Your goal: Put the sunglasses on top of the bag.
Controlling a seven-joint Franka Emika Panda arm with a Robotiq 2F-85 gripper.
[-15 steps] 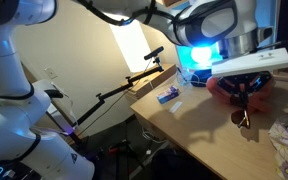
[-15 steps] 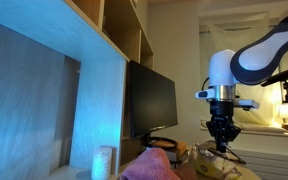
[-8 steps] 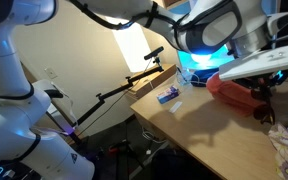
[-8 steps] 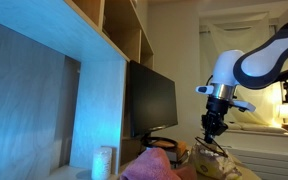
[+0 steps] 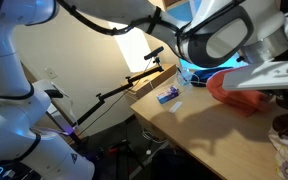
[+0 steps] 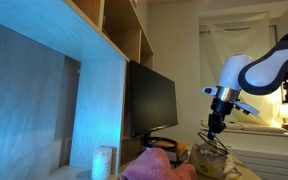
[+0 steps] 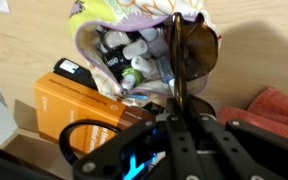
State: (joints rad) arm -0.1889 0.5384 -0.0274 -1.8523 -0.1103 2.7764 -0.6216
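My gripper point(image 7: 177, 108) is shut on the thin arm of the sunglasses point(image 7: 195, 48), whose brown lenses hang over the open mouth of the bag. The floral bag point(image 7: 102, 22) lies on the wooden desk with small bottles and other items showing inside. In an exterior view the gripper point(image 5: 282, 102) sits at the far right, with the sunglasses point(image 5: 281, 122) dark below it, above the bag point(image 5: 287, 152). In the other exterior view the gripper point(image 6: 214, 126) hovers just over the bag point(image 6: 213, 161).
An orange book point(image 7: 72, 108) lies beside the bag. A red cloth point(image 5: 229, 88) lies behind it on the desk and also shows in the wrist view point(image 7: 281, 105). A blue-white item point(image 5: 169, 96) sits near the desk edge. A monitor point(image 6: 151, 100) stands at the back.
The arm has carried the sunglasses from beside the red cloth across to above the bag. The gripper has stayed shut on them.
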